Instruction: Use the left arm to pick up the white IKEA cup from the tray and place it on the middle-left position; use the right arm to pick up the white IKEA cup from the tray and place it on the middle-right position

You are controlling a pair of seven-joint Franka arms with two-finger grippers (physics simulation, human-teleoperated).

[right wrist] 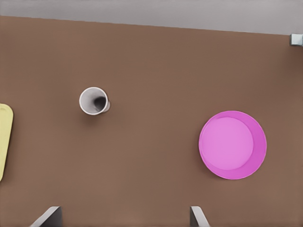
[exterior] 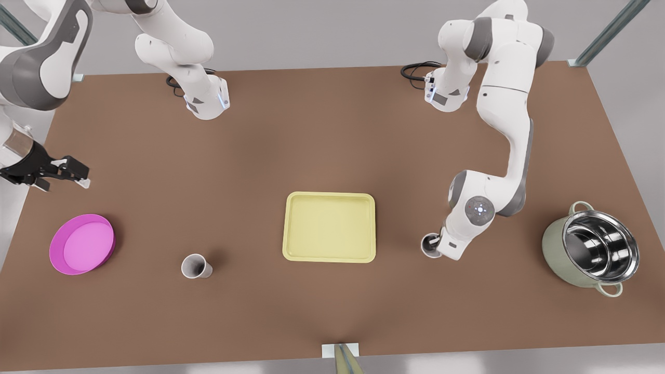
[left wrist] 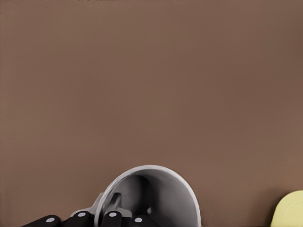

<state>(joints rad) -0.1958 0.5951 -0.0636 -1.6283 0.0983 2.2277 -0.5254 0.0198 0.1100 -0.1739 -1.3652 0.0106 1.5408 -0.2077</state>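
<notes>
Clamping a white cup (left wrist: 156, 194) beside the tray (exterior: 329, 227), the left hand (exterior: 435, 244) contrasts with the spread-fingered right hand (exterior: 72, 169).

Right gripper (right wrist: 124, 218) high above brown tabletop (right wrist: 156, 61), fingertips (right wrist: 47, 218) spread wide. White cup (right wrist: 93, 100) upright, ahead of one fingertip. Magenta bowl (right wrist: 232, 144) ahead of other fingertip, well apart from cup. Pale yellow tray (right wrist: 4, 142) edge beyond cup's side.
</notes>
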